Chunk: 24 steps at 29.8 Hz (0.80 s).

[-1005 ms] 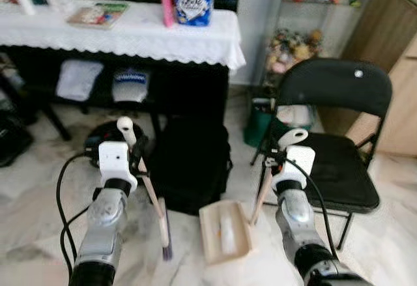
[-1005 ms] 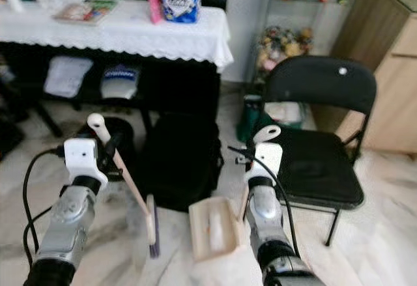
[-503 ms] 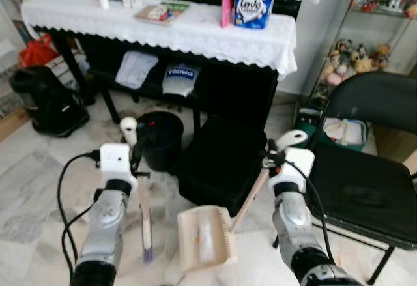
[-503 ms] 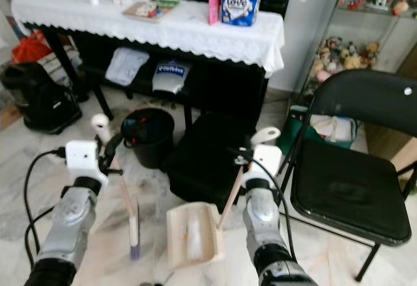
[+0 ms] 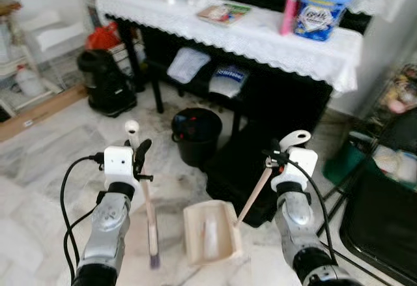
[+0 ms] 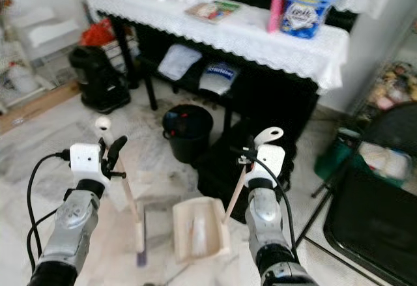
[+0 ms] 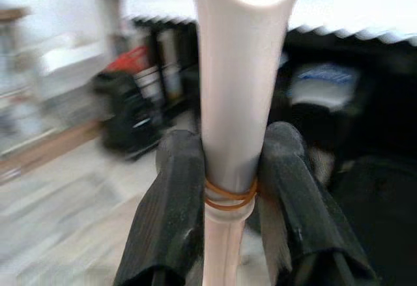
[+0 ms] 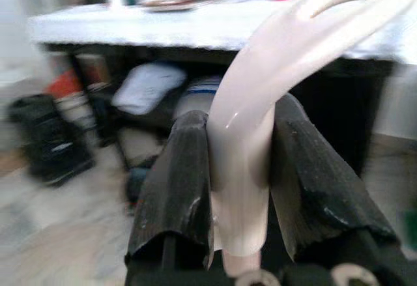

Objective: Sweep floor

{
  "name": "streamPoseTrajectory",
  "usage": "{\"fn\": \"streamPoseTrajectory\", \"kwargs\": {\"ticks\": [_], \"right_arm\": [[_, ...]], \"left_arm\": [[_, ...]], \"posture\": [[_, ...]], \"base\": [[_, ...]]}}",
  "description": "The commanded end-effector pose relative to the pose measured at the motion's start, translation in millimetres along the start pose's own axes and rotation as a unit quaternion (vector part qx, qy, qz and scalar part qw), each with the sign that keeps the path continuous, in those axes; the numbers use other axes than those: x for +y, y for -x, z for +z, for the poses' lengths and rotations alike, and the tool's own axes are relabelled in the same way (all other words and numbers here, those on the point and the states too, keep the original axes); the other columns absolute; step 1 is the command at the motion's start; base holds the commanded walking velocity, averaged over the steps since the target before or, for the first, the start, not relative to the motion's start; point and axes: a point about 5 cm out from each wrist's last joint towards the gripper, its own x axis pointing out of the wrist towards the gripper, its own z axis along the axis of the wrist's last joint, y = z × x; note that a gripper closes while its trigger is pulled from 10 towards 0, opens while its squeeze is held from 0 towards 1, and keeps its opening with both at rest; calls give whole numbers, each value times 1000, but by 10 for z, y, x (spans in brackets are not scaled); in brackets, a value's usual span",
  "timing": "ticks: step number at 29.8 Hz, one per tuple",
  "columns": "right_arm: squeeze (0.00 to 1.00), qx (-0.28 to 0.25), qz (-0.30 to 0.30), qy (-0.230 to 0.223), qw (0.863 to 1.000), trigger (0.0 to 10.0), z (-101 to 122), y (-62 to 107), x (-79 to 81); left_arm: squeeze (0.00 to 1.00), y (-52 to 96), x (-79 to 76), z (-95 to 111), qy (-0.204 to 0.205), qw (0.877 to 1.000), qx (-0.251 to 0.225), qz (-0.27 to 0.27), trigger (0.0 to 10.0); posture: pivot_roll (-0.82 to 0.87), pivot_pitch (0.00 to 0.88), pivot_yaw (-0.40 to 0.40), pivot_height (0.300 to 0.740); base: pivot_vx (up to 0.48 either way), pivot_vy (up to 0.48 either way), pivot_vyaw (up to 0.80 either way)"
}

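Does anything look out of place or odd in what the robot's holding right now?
Nothing stands out. The left gripper is shut on the broom, which hangs bristles-down over the marble floor. The right gripper is shut on the dustpan by its handle. The broom handle has an orange rubber band around it.

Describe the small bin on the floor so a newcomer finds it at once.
Start at the long table with the white lace cloth. On the floor before its dark underside stands a round black bin, open-topped, smaller and rounder than the boxy black bag beside it.
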Motion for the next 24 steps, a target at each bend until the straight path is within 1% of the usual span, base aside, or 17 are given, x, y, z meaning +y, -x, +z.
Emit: {"fn": "streamPoseTrajectory", "kwargs": {"ticks": [1, 4, 24], "right_arm": [[0, -21, 2, 3, 1000, 10000, 94, -50, -19], [0, -23, 6, 3, 1000, 10000, 104, -52, -8], [0, -27, 5, 0, 1000, 10000, 136, -71, -59]], "left_arm": [[0, -42, -36, 118, 0, 1000, -31, -1, 10000], [0, -46, -48, 115, 0, 1000, -30, -1, 10000], [0, -20, -63, 91, 4, 1000, -24, 3, 10000]], "posture": [[33, 7, -27, 740], [33, 7, -27, 740], [30, 9, -31, 740]], "base": [[0, 0, 794], [0, 0, 794], [0, 0, 794]]}}
